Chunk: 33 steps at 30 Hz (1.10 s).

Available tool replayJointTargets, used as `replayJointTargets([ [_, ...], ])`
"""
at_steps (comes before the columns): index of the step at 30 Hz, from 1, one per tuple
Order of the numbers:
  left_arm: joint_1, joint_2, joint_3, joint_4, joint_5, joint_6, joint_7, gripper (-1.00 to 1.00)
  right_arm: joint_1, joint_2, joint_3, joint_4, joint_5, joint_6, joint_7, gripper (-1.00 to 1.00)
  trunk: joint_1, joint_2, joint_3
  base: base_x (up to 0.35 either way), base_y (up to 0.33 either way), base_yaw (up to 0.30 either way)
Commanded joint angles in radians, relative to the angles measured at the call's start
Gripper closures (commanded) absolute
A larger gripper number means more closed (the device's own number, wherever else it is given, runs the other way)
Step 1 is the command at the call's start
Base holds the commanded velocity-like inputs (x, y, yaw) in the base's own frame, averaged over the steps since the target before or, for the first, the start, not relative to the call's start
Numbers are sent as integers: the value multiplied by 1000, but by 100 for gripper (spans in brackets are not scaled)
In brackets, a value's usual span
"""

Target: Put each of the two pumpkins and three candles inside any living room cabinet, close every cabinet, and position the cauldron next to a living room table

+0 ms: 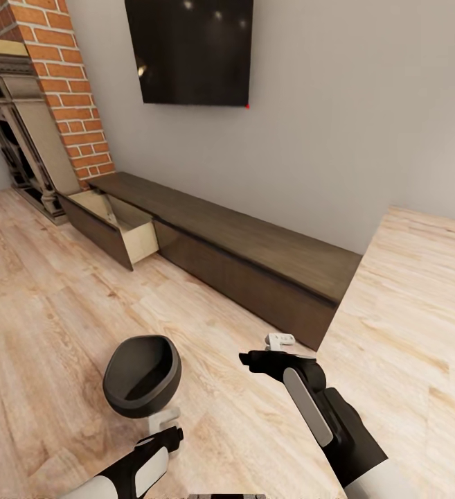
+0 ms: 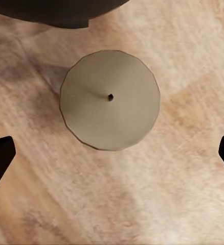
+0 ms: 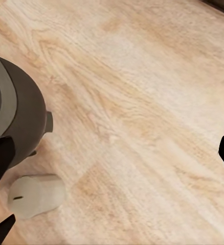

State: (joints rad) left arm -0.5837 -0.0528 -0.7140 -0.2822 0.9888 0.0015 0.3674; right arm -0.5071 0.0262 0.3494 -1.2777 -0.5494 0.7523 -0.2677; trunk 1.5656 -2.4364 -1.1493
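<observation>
We hold the left tool (image 2: 112, 153) spread wide directly above a candle (image 2: 110, 99) that stands on the floor (image 1: 61, 326) just beside the cauldron (image 1: 142, 375). Our worry is that a descent drifting toward the pot could knock a fingertip against its wall and tip the candle. The right tool (image 1: 269, 348) hangs empty over bare floor, its jaws apparently apart, while the cabinet (image 1: 255, 267) waits well apart, its left-end drawer (image 1: 120, 229) pulled out, so a loose pinch might drop the candle on the way.
</observation>
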Motion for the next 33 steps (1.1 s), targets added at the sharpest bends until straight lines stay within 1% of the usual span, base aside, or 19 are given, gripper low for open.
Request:
replayJointTargets([
  [1, -1, 1, -8, -2, 7, 0, 7, -100, -1, 0, 1, -1, -11, 2, -10, -100, 4, -8, -4, 0, 0, 0],
  [9, -1, 1, -8, -2, 7, 1, 3, -100, -1, 0, 2, 4, -11, 1, -10, -100, 34, -64, -29, 0, 0, 0],
  [13, -1, 1, -8, -2, 7, 1, -1, -100, -1, 0, 1, 4, -11, 1, -10, -100, 36, -65, -45, 0, 0, 0],
  [23, -1, 2, -3, -2, 9, -1, 0, -100, -1, 0, 0, 2, -11, 2, -10, -100, 36, -65, -45, 0, 0, 0],
  [26, -1, 6, 2, -7, 13, -5, 4, -100, -1, 0, 0, 3, -11, 2, -10, -100, 36, -65, -45, 0, 0, 0],
  [33, -1, 12, 2, -16, 14, -15, -2, -100, -1, 0, 0, 4, -11, 0, -10, -100, 36, -65, -45, 7, 0, 0],
])
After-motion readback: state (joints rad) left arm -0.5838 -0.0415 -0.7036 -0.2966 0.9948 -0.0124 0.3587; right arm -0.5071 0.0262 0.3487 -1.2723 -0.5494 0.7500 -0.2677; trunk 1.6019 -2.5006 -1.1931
